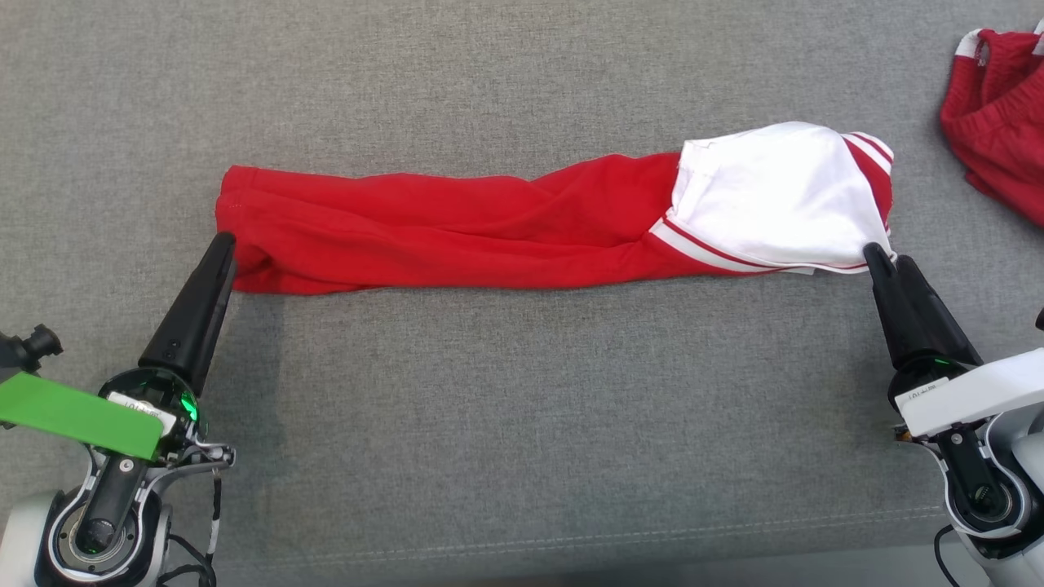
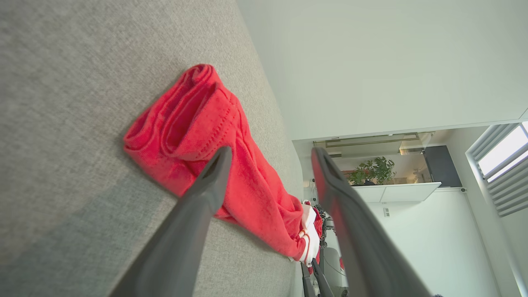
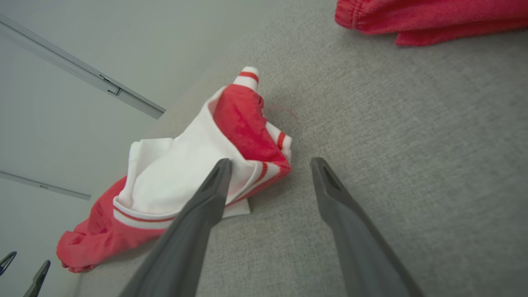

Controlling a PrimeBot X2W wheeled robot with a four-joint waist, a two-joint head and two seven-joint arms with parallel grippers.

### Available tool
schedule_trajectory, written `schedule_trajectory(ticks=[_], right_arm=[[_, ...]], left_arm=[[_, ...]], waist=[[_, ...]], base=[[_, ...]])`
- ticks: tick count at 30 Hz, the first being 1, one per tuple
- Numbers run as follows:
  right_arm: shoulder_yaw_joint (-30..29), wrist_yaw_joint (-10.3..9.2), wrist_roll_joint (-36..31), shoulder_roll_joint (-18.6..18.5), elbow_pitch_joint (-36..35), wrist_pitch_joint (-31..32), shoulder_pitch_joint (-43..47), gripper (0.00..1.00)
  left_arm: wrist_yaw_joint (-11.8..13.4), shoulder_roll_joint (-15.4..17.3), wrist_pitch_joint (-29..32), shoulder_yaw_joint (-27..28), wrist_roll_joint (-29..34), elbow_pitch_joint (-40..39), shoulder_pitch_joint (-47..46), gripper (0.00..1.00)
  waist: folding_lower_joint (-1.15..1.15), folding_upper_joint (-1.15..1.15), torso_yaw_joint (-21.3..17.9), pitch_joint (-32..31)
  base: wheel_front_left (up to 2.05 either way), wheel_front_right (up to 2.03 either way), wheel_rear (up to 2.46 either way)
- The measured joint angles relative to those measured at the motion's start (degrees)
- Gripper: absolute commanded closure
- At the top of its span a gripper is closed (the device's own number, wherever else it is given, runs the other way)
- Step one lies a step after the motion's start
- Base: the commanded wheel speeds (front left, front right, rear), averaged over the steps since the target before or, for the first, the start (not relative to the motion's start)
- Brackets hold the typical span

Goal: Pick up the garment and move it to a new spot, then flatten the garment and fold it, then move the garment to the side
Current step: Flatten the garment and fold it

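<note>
Lying between open left pincer (image 1: 222,244) and open right pincer (image 1: 881,257) — garment (image 1: 489,224).

A red garment (image 1: 457,220) with a white end lies stretched across the grey surface (image 1: 522,408). The left gripper (image 1: 224,240) tips at its red end, the right gripper (image 1: 885,259) at its white end. Another red cloth (image 1: 999,114) lies at the upper right.

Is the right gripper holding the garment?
No, the right gripper stands open, its jaws wide apart and not pinching the garment.
</note>
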Motion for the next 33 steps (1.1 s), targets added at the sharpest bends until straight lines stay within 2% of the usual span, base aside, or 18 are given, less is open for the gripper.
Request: schedule_trajectory(ticks=[12, 21, 22, 23, 24, 25, 26, 33], right_arm=[[-0.1, 1.16, 3.8, 1.2, 2.4, 1.2, -0.1, 0.00], [-3.3, 1.56, 10.3, 3.8, 5.0, 2.0, -2.4, 0.00], [-3.5, 1.56, 10.6, 3.9, 5.4, 2.1, -2.7, 0.30], [-3.7, 1.56, 10.9, 4.0, 5.7, 2.2, -3.0, 0.54], [-3.8, 1.70, 11.1, 4.0, 5.9, 2.2, -3.3, 0.66], [-3.9, 1.98, 11.1, 4.0, 6.1, 2.2, -3.4, 0.90], [-3.9, 2.12, 11.1, 4.0, 6.4, 2.2, -3.7, 1.00], [-3.3, 4.50, 11.6, 5.1, 6.8, 3.7, -7.1, 1.00]], left_arm=[[0.0, -0.1, 0.0, -2.5, 3.2, -3.5, 1.5, 0.00], [0.0, -1.0, -1.7, -3.4, 6.0, -6.2, 2.5, 0.00], [0.0, -1.1, -1.8, -3.4, 6.0, -6.4, 2.7, 0.00], [0.0, -1.2, -1.9, -3.4, 6.0, -6.6, 2.9, 0.00], [0.0, -1.3, -2.0, -3.4, 6.0, -6.7, 3.2, 0.00], [0.0, -1.4, -2.4, -3.4, 6.0, -6.8, 3.3, 0.00], [0.0, -1.4, -2.4, -3.4, 6.0, -6.9, 3.5, 0.00], [0.5, -1.6, -3.7, -2.2, 6.4, -7.6, 5.4, 0.00]], waist=[[0.00, 0.00, 2.7, -0.1], [0.00, 0.00, 5.6, -1.0], [0.00, 0.00, 5.9, -1.1], [0.00, 0.00, 6.1, -1.1], [0.00, 0.00, 6.4, -1.2], [0.00, 0.00, 6.7, -1.3], [0.00, 0.00, 7.0, -1.3], [0.00, 0.00, 7.5, -1.8]], base=[[0.00, 0.00, 0.00], [0.00, 0.00, 0.00], [0.00, 0.00, 0.00], [0.00, 0.00, 0.00], [0.00, 0.00, 0.00], [0.00, 0.00, 0.00], [0.00, 0.00, 0.00], [0.00, 0.00, 0.00]])
